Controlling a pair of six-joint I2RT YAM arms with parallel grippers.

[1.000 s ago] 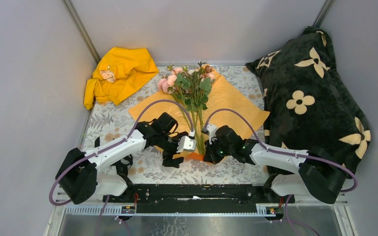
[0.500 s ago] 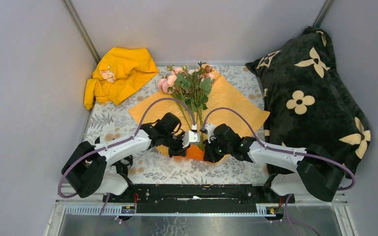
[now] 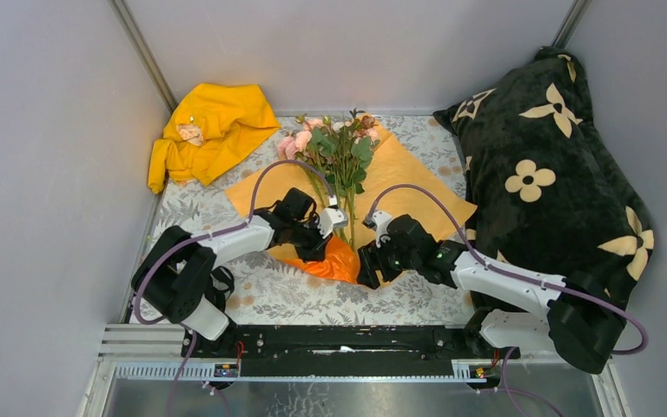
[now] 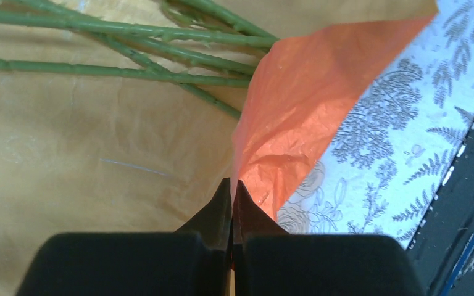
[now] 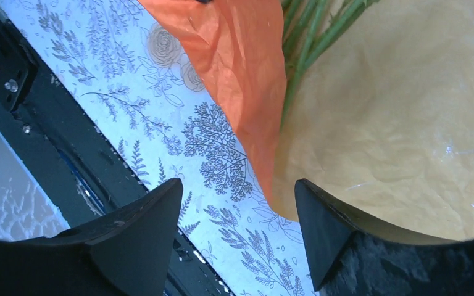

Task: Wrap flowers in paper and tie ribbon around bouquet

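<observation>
The orange paper lies spread on the table with the flowers resting on it, pink heads to the back and stems toward me. My left gripper is shut on the paper's near edge, holding a folded-up orange flap beside the stem ends. Just right of that flap, my right gripper is open with nothing between its fingers. Its view shows the flap and the stems ahead. The ribbon is out of view.
A yellow garment lies at the back left. A big black pillow with cream flower shapes fills the right side. The floral tablecloth runs to a black rail at the near edge. Grey walls enclose the table.
My left gripper shut on the paper's near corner and pulled it back toward the stems. My right gripper opened, let the paper go and drew slightly back.
</observation>
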